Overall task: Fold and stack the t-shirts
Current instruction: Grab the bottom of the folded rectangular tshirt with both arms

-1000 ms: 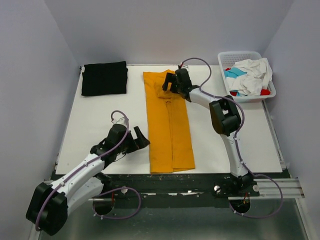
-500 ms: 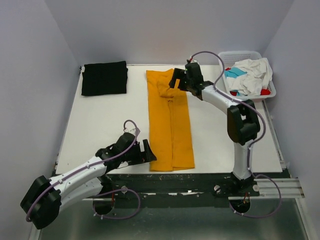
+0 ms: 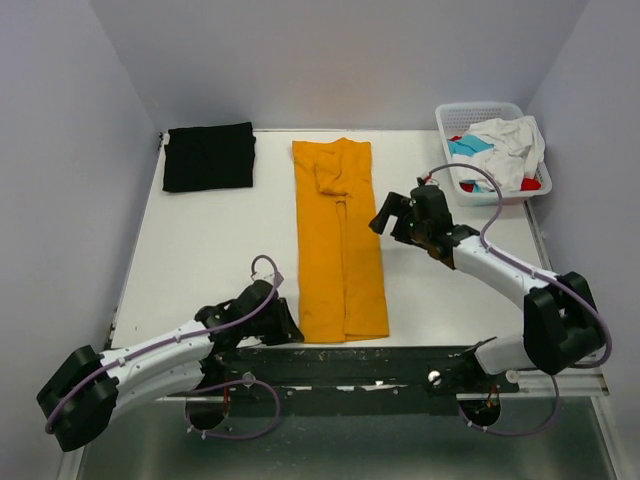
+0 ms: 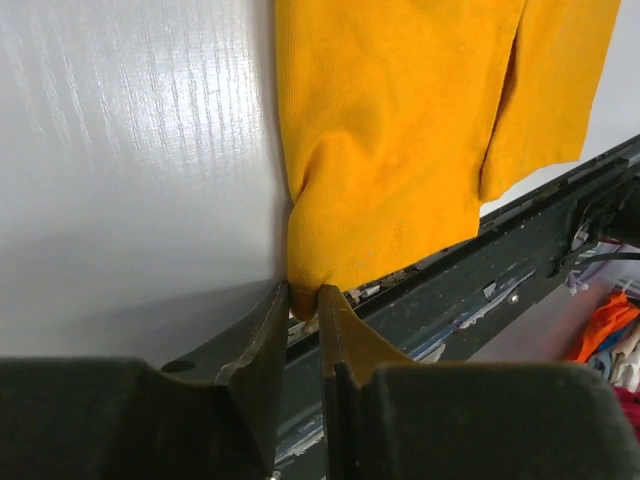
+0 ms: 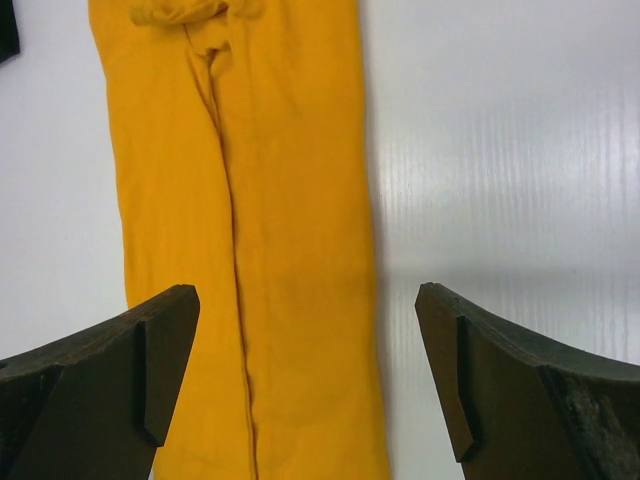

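White worktop [image 3: 200,250], pale walls on three sides. Mustard-orange t-shirt [image 3: 338,240]: folded into a long strip, centre, running near to far. Black t-shirt [image 3: 209,156]: folded, far left corner. Lattice basket [image 3: 478,106]: far right, holding a crumpled heap of shirts [image 3: 505,140] in white, teal and red. Left pincer [image 4: 303,295]: closed on the strip's near left corner at the worktop's near edge. Right pincer [image 5: 305,297]: spread wide over the strip's right half, holding nothing.

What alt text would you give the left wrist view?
The left pincer is shut on a corner of the mustard-orange t-shirt at the front edge of the white table. The rest of the shirt lies flat beyond it.
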Controlling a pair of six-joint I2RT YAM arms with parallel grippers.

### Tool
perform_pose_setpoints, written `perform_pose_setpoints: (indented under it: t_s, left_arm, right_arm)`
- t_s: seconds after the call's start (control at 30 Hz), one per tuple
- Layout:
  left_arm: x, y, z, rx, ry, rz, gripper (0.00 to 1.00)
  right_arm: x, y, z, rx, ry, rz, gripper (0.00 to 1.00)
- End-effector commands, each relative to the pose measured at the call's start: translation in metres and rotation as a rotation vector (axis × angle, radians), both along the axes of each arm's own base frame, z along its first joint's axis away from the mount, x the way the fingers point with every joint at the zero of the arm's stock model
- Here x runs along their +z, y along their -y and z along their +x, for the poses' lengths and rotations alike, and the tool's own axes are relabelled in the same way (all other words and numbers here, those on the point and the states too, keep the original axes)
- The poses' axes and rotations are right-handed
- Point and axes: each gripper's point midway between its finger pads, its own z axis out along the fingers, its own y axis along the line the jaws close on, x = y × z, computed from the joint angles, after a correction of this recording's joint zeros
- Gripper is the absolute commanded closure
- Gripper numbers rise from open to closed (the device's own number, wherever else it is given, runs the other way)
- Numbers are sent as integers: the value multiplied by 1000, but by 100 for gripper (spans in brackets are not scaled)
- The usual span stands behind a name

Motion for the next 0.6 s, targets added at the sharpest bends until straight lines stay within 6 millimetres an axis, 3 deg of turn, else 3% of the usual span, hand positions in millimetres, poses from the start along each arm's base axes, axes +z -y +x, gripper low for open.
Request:
perform_pose_setpoints:
  t_s: [0.0, 0.07, 0.2, 0.33, 0.43, 0.57]
  left_arm:
    - [-15, -12, -8, 18, -24, 49, 81]
    - [-12, -10, -6, 12, -13, 41, 83]
    - [-7, 2, -7, -24, -1, -29, 100]
    - [-1, 8, -4, -62, 36, -43, 100]
    - [5, 10, -3, -72, 60, -65, 100]
    - [6, 8, -2, -55, 72, -68, 100]
  right_arm:
    - [5, 11, -26, -27, -17, 5, 0]
    - [-6, 14, -46, -24, -62, 13, 0]
    - [-21, 0, -91, 75, -137, 85, 3]
    - [-42, -16, -149, 229, -266, 72, 4]
    - [-57, -18, -192, 304, -373, 39, 5]
    - [-70, -7, -224, 320, -469, 17, 9]
